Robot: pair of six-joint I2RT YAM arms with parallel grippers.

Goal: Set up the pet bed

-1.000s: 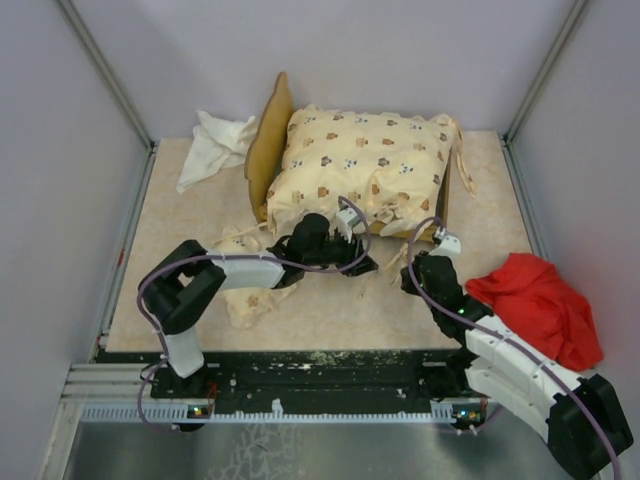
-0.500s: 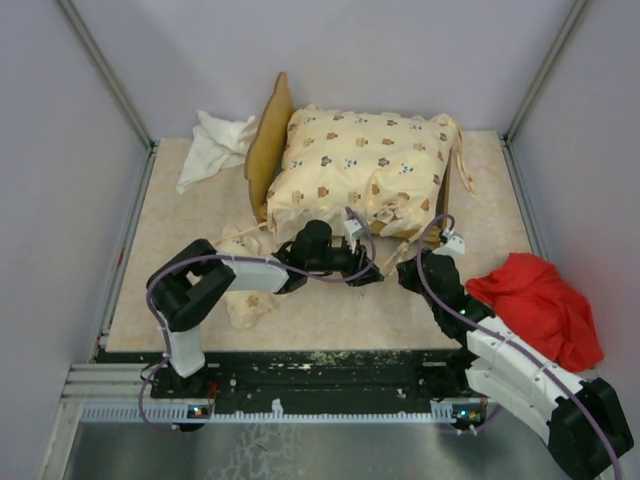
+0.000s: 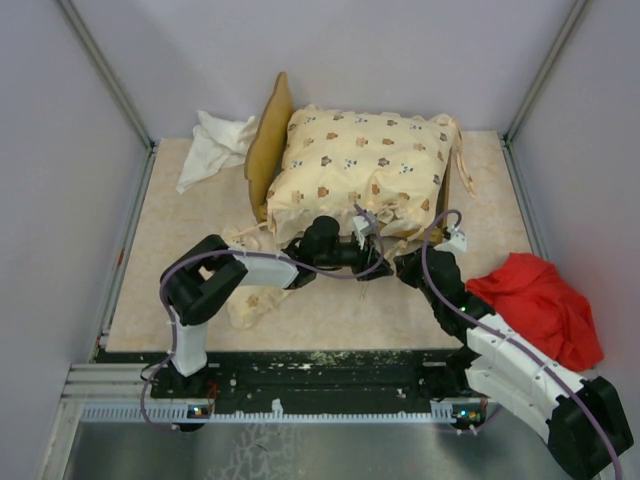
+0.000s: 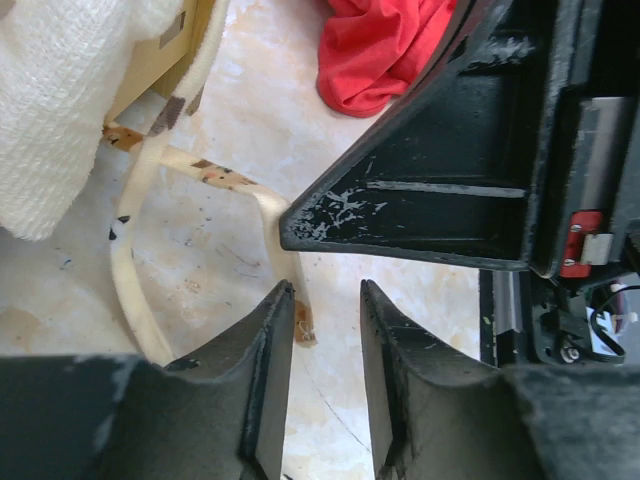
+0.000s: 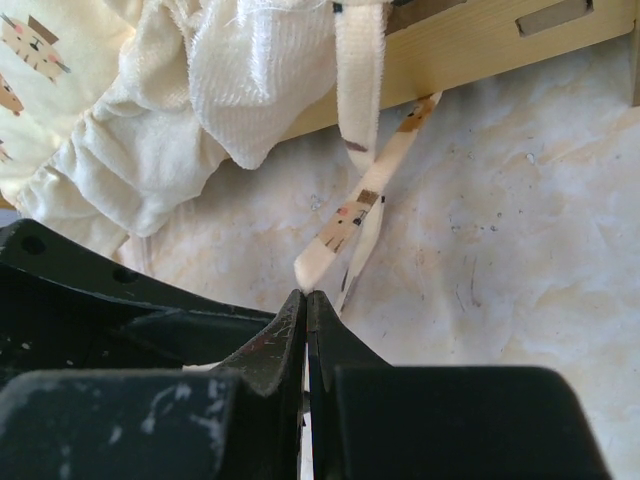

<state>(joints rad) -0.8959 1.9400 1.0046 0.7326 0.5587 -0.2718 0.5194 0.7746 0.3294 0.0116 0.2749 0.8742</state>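
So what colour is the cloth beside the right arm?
Red cloth, clearest in top external view.

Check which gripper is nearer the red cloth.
Right. The right gripper is a short way from the red cloth, on its cushion side; the left gripper is beyond it, farther off.

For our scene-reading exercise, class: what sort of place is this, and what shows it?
Probably a robot test cell, not a home: plain grey walls box in a table, with the left arm and right arm mounted on a metal rail at its near edge.
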